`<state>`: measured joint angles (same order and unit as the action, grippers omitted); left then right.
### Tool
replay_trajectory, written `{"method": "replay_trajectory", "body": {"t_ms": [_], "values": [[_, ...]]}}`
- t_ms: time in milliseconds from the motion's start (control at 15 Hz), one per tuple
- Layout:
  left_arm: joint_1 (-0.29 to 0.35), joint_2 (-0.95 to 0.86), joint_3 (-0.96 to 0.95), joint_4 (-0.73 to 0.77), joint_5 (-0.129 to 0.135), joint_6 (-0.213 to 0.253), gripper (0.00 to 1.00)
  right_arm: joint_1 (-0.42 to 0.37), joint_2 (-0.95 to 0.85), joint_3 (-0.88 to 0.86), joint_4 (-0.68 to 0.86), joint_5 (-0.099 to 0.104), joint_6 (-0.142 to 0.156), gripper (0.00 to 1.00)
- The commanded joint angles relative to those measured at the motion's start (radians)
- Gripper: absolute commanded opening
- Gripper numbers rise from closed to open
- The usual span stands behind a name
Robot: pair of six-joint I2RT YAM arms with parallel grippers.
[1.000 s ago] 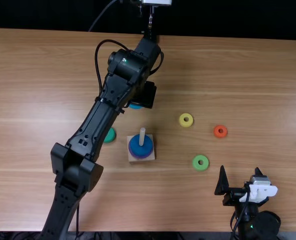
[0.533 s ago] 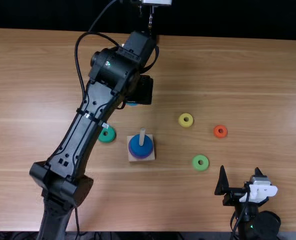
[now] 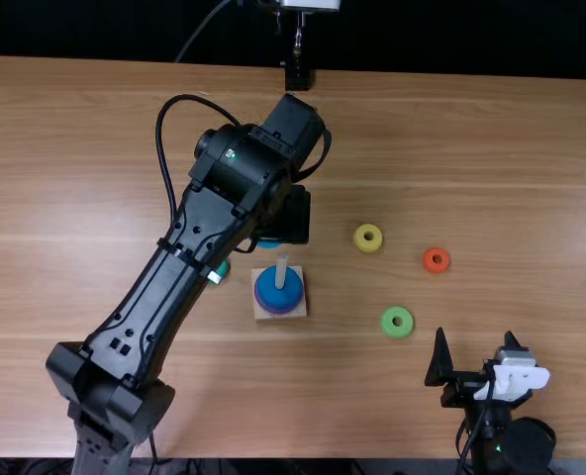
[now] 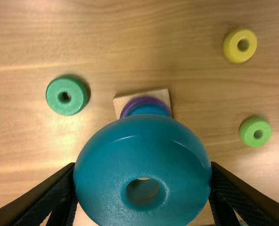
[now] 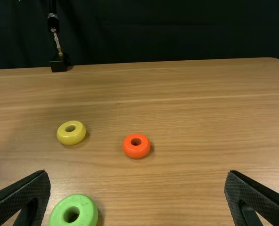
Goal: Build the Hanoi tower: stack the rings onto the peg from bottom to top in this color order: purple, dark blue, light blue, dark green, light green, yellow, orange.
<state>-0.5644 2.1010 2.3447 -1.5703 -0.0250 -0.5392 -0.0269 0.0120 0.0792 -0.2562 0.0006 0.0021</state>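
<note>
In the top view my left gripper [image 3: 293, 216] hangs just beyond the peg [image 3: 282, 267], with part of the light blue ring [image 3: 269, 244] showing below it. The left wrist view has this gripper [image 4: 143, 176] shut on the light blue ring [image 4: 144, 141], held in the air. On the wooden base [image 3: 263, 312], the dark blue ring [image 3: 279, 288] lies over the purple ring [image 3: 279, 310] around the peg. My right gripper [image 3: 475, 351] is open at the lower right; its fingers stand wide apart in its wrist view [image 5: 137, 186].
Dark green ring [image 4: 66, 95] lies left of the base, partly behind the left arm in the top view. Yellow ring [image 3: 368, 237], orange ring [image 3: 437, 259] and light green ring [image 3: 397, 322] lie right of it. A black stand [image 3: 298, 75] is at the far edge.
My left gripper has come from farther out toward the near side, closer to the peg, carrying the light blue ring. The right arm and the loose rings have stayed where they were.
</note>
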Motion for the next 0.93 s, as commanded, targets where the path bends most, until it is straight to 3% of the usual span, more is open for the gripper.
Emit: {"method": "replay_trajectory", "body": {"t_ms": [0,133,333,867], "values": [[-0.022,-0.061,-0.033,0.000,-0.004,-0.024,0.00,-0.010,-0.012,-0.064,-0.069,0.009,0.002,1.00],[-0.040,-0.067,-0.051,0.000,-0.004,-0.026,0.00,-0.010,-0.012,-0.064,-0.069,0.009,0.002,1.00],[-0.069,-0.082,-0.082,0.000,-0.004,-0.077,0.00,-0.010,-0.012,-0.064,-0.069,0.009,0.002,1.00],[-0.097,-0.082,-0.159,0.000,-0.004,-0.077,0.00,-0.010,-0.012,-0.064,-0.069,0.009,0.002,1.00]]}}
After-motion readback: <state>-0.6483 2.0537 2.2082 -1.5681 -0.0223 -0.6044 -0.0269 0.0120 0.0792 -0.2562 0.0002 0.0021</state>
